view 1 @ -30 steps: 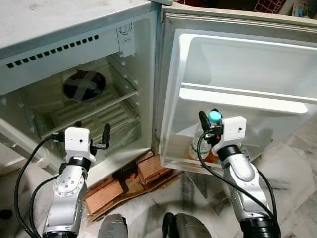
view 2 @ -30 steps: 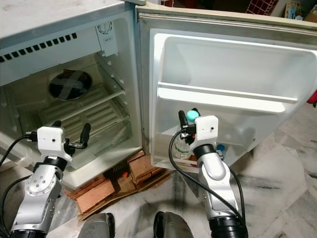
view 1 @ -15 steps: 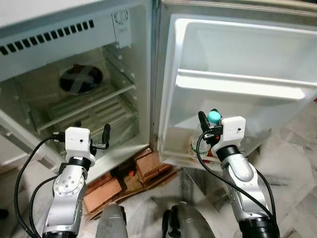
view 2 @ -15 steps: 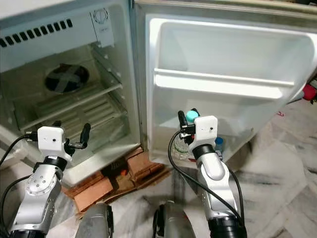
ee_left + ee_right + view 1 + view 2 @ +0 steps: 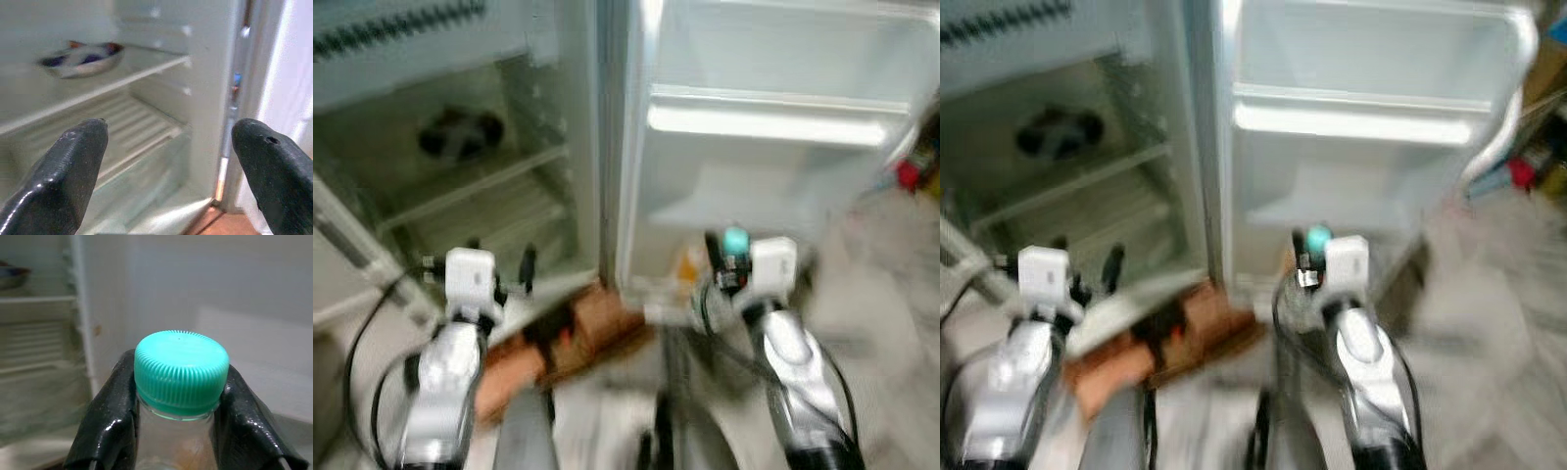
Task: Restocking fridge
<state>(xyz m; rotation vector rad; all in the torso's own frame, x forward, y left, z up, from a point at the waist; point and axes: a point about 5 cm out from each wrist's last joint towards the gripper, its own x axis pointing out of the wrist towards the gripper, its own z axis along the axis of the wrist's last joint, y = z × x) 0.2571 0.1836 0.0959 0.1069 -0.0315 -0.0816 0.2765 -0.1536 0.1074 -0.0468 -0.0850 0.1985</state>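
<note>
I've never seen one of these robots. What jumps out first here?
The teal cap of a bottle, clamped in the right gripper before the open fridge door. The left gripper is open, facing the shelves, where a dish sits.

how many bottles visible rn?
2: a clear bottle with a teal cap, clamped at the neck by the right gripper before the open fridge door, and an orange one in the door bin. Head views are blurred, so others may be missed.
</note>
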